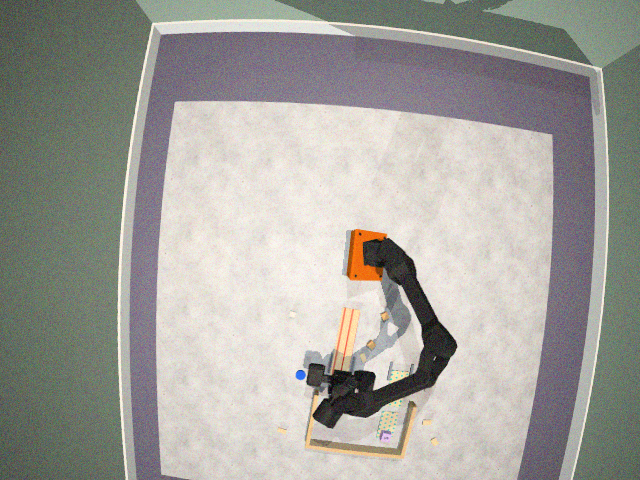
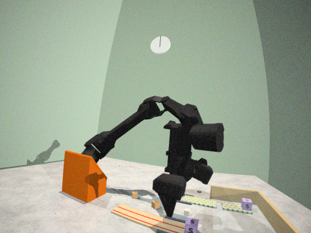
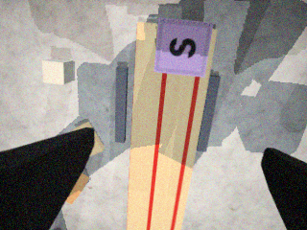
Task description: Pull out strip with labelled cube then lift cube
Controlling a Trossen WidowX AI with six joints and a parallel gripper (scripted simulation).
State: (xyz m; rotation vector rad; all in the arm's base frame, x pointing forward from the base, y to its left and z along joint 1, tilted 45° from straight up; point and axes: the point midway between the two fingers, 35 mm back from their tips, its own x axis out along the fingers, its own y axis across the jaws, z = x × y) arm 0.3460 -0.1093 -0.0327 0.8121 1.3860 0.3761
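Ops: jaws status?

Arm: mine are released, spread wide with nothing between them; fingers [image 2: 171,204] stand either side of the red-lined strip [image 1: 349,330] [image 2: 148,218] [image 3: 144,120] in my wrist view.

Ops: labelled cube?

Arm: purple cube [image 2: 191,225] [image 3: 183,48], black S on top, sits on that strip by its end; I'm not gripping it; top view has it hidden under my arm.

Ops: strip in one piece?

Arm: no gap in what I see; it lies between two dark rails [image 3: 122,103], on the table [image 1: 248,232] [image 2: 30,200].

Ops: and the dotted one?

Arm: two pieces with a gap; near piece [image 1: 399,375] [image 2: 199,201] apart from far piece [image 1: 387,422] [image 2: 232,207]; second S cube [image 1: 385,436] [image 2: 247,204] rides the far piece, inside the wooden wall [image 1: 356,450] [image 2: 276,210]; my jaws are well apart from it.
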